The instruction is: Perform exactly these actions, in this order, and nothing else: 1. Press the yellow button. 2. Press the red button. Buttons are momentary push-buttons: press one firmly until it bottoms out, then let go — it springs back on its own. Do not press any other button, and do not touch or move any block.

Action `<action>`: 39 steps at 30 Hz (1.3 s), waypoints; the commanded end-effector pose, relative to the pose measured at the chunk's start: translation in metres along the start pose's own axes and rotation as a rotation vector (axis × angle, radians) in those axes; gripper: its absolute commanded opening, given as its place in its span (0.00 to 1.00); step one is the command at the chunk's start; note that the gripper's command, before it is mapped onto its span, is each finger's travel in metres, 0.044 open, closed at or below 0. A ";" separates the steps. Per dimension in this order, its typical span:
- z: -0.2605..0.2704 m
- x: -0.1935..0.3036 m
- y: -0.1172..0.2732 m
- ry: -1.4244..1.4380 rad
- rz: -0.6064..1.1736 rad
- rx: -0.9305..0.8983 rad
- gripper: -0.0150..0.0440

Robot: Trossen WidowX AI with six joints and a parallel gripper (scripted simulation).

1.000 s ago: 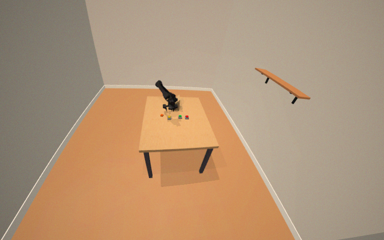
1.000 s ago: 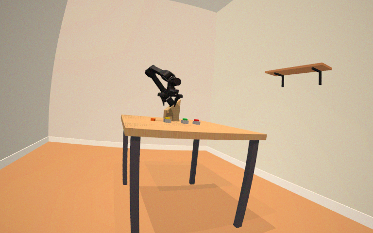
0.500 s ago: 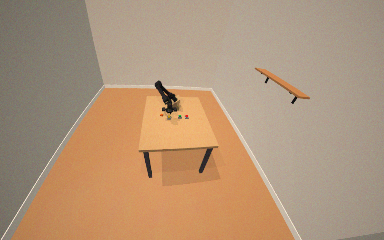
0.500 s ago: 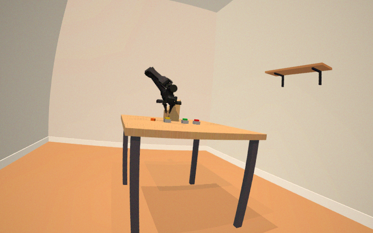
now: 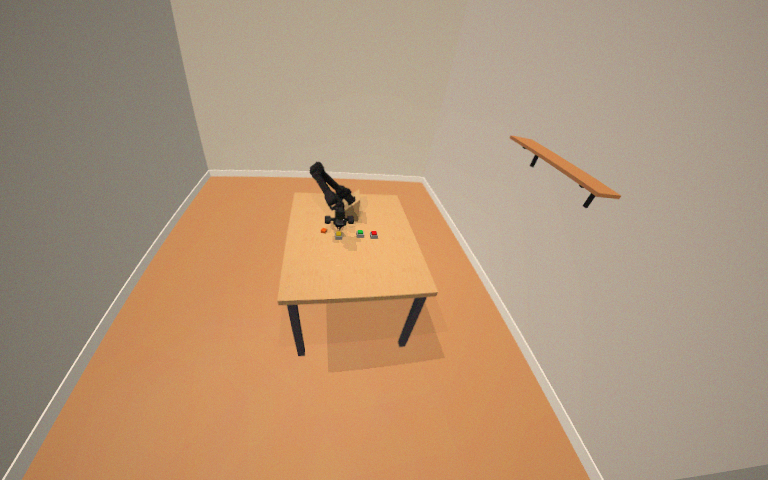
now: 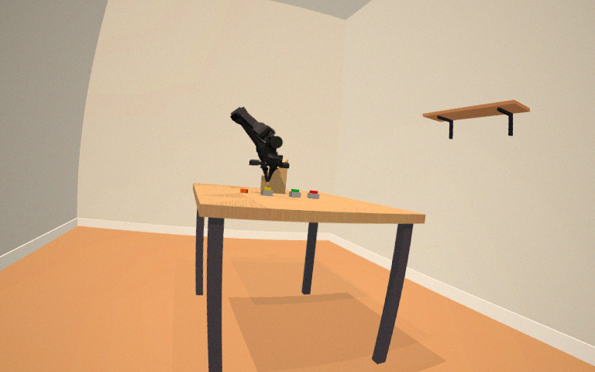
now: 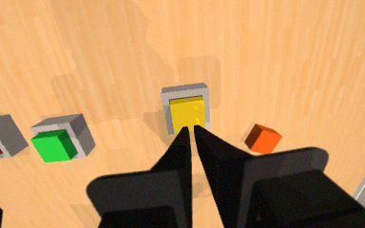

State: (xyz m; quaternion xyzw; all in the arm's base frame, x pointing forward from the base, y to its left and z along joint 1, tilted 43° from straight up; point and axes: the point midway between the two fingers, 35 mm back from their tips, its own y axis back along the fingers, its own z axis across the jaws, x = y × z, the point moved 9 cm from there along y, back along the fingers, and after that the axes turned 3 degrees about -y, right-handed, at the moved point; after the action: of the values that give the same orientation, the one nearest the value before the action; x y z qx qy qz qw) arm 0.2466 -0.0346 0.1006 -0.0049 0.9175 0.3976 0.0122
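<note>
The yellow button [image 5: 338,233] [image 6: 266,188] [image 7: 187,114] sits in a grey housing on the table. My gripper [image 5: 339,228] [image 6: 268,181] [image 7: 191,130] is shut, with nothing between its fingertips. The tips point down just above the yellow button, over its near edge in the wrist view; I cannot tell whether they touch it. The yellow cap stands up from its housing. The red button [image 5: 373,233] [image 6: 313,191] is at the right end of the row, its cap raised. In the wrist view only a sliver of red and part of its housing show at the left edge.
The green button [image 5: 360,232] [image 6: 295,191] [image 7: 54,145] stands between the yellow and red buttons. A small orange block [image 5: 323,230] [image 6: 243,191] [image 7: 264,139] lies on the table [image 5: 351,277] [image 6: 307,210] on the other side of the yellow button. A wooden block-like shape [image 6: 280,180] stands behind the gripper.
</note>
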 end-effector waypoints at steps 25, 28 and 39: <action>0.000 0.001 -0.034 0.005 0.003 0.006 0.29; 0.000 0.001 -0.034 0.005 0.003 0.006 0.29; 0.000 0.001 -0.034 0.005 0.003 0.006 0.29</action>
State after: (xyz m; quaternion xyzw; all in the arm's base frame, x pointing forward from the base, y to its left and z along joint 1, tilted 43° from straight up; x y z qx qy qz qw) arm 0.2477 -0.0570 0.0778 -0.0066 0.9183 0.3954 0.0147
